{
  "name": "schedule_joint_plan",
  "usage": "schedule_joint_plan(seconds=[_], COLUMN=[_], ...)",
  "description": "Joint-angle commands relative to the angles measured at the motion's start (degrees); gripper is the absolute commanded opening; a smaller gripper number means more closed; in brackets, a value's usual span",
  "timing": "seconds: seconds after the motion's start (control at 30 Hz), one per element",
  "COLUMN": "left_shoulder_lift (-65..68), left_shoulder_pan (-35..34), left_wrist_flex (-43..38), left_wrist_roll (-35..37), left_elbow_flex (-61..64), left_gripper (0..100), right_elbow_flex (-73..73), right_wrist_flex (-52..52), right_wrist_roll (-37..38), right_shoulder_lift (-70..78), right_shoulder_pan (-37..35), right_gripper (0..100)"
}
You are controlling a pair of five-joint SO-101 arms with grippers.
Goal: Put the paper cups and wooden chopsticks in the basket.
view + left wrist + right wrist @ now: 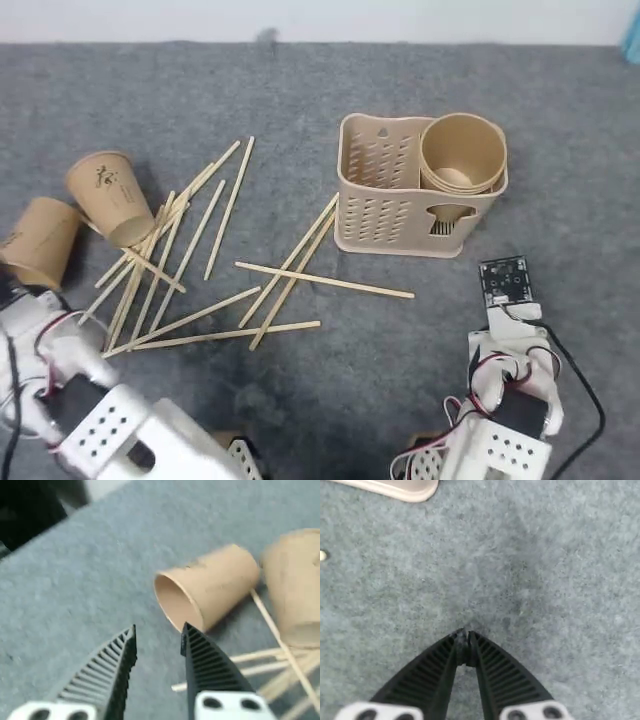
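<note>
Paper cups, brown, tapered, three entries. First brown paper cup lies tipped over at 9 o'clock of the high view, its mouth toward 5 o'clock and its rim on the chopstick pile. Second brown paper cup lies on its side just beside the first, at 8 o'clock from it, by the view's edge. Stack of brown paper cups stands upright in the basket's 3 o'clock compartment.

Wooden chopsticks, pale, thin: a loose crossed pile is spread over the grey carpet from 9 toward 7 o'clock. Two slanted chopsticks run up to the basket's 8 o'clock corner. One single chopstick lies flat at 6 o'clock of the basket.

Beige slotted plastic basket, two compartments, stands upright at 2 o'clock of the high view. Its 9 o'clock compartment holds nothing.

Left gripper, black ribbed pincer, is spread apart and holds nothing. It hangs above the carpet near the second brown paper cup, whose mouth faces it. The first brown paper cup lies beyond, over the chopsticks.

Right gripper, black ribbed pincer, is pressed together with nothing in it, over bare carpet. A corner of the basket shows well apart from it. The right arm sits at 5 o'clock of the high view.
</note>
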Motion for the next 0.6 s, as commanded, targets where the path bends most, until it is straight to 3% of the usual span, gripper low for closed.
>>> schedule_joint_plan(seconds=[0.0,0.23,0.47,0.57], left_shoulder_lift=[-0.26,-0.26,-0.18,-0.18], left_shoulder_pan=[-0.79,1.32,2.90,2.99], left_wrist_flex=[-8.26,-17.41,-24.53,-22.59], left_wrist_roll=[-0.09,0.09,0.09,0.09], left_elbow_flex=[0.75,6.11,6.11,2.15], left_gripper=[15,32,32,32], right_elbow_flex=[-0.18,-0.26,-0.44,-0.44], right_wrist_flex=[-0.66,-0.13,0.22,0.22], right_wrist_roll=[1.23,1.23,1.23,1.23], right_shoulder_lift=[-1.10,-1.10,-1.10,-1.10], right_shoulder_pan=[0.84,0.84,0.84,0.84], right_gripper=[0.8,0.8,0.8,0.8])
